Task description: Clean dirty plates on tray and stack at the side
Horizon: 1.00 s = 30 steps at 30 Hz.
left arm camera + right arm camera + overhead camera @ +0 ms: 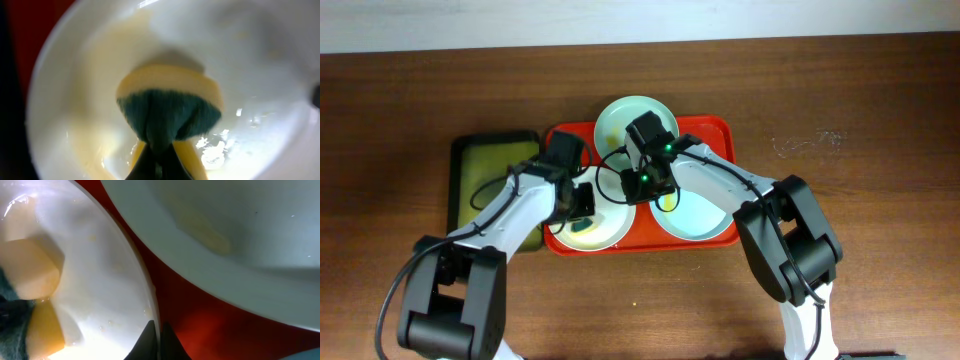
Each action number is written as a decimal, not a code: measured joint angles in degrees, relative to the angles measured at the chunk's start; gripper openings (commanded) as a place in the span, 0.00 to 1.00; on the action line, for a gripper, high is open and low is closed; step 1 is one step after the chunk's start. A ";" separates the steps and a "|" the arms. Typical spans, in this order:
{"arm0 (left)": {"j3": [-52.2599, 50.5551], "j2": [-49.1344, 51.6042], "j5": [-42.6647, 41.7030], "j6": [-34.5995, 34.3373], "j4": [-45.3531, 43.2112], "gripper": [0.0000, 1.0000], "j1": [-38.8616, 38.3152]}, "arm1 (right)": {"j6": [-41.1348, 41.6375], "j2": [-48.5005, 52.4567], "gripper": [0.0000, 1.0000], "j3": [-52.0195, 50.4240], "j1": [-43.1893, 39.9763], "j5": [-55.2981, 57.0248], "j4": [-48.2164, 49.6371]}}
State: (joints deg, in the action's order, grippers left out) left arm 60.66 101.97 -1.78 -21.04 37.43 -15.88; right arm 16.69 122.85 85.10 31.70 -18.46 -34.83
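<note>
The red tray [720, 130] holds three plates: a mint green one [632, 115] at the back, a white one [612, 232] front left and a pale blue-white one [700, 218] front right. My left gripper [582, 205] is shut on a yellow and green sponge [170, 107], pressed into the white plate [250, 60], which has yellowish smears. My right gripper [642, 185] is shut on the white plate's rim [150, 295], one finger on each side [160, 335]. The right wrist view also shows the sponge [30, 275], the mint green plate [240, 215] with a yellowish smear, and the red tray [210, 315].
A smaller black-rimmed olive-green tray [490, 160] lies just left of the red tray. The brown wooden table [860, 120] extends to both sides. The right arm crosses over the red tray's middle, the left arm over its left end.
</note>
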 measured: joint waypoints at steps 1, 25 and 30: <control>-1.29 -0.35 0.02 0.00 -1.73 0.00 0.02 | 0.02 0.00 0.04 0.00 0.00 0.00 0.02; -0.79 -1.18 -1.55 -3.50 -9.05 0.00 -1.14 | 0.02 0.00 0.04 0.00 0.00 -0.02 -0.02; 0.15 2.54 -2.19 -5.11 -10.51 0.00 -1.68 | 0.44 0.00 0.04 0.00 -0.11 0.04 -0.07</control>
State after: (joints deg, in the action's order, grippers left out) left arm 60.82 104.51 -3.97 -26.15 26.92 -17.56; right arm 17.12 122.85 85.10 31.59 -18.41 -34.89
